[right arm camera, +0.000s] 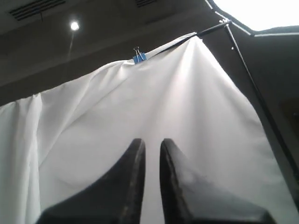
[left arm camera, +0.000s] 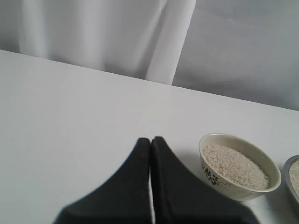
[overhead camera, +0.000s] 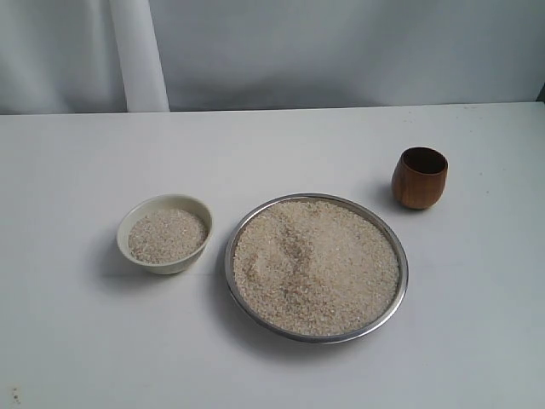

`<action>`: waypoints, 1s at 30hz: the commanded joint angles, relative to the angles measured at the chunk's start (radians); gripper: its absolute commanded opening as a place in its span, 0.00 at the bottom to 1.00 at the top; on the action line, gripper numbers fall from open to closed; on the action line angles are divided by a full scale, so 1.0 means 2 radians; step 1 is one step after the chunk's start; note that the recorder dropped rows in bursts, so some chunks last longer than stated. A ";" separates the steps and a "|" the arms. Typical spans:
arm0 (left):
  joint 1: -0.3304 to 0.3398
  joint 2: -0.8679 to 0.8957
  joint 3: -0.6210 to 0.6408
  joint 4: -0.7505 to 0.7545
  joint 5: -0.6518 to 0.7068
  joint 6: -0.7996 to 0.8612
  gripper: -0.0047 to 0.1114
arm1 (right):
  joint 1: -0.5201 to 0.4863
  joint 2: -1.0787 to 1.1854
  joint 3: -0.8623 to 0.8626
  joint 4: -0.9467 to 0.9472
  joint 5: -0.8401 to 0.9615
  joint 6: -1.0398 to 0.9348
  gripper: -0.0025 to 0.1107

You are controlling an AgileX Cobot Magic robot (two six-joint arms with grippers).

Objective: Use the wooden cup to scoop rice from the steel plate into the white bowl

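Observation:
The steel plate [overhead camera: 401, 281] lies at the table's centre, filled with a heap of rice [overhead camera: 319, 266]. Left of it stands the white bowl [overhead camera: 173, 265], holding more rice [overhead camera: 167, 234]. The wooden cup [overhead camera: 419, 177] stands upright and empty behind the plate's right side. Neither gripper appears in the exterior view. My left gripper [left arm camera: 150, 140] is shut with nothing in it, hovering over bare table beside the white bowl [left arm camera: 223, 185], with the steel plate's rim [left arm camera: 289, 179] just beyond. My right gripper [right arm camera: 152, 142] points up at the curtain, its jaws slightly apart and empty.
A white curtain [overhead camera: 341, 51] hangs behind the table's far edge. A blue clip [right arm camera: 138, 57] holds it to a dark frame overhead. White tabletop [overhead camera: 77, 170] surrounds the three dishes.

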 commanded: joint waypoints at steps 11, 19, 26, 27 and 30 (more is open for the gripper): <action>-0.003 -0.001 0.000 -0.002 0.001 -0.002 0.04 | -0.002 0.160 -0.268 -0.074 0.287 0.043 0.02; -0.003 -0.001 0.000 -0.002 0.001 -0.002 0.04 | -0.002 0.329 -0.392 -0.119 0.414 -0.028 0.02; -0.003 -0.001 0.000 -0.002 0.001 -0.002 0.04 | -0.002 0.427 -0.398 -0.119 0.385 -0.034 0.02; -0.003 -0.001 0.000 -0.002 0.001 -0.002 0.04 | -0.002 0.443 -0.398 -0.119 0.379 -0.034 0.02; -0.003 -0.001 0.000 -0.002 0.001 -0.002 0.04 | -0.002 0.487 -0.398 -0.119 0.361 -0.034 0.02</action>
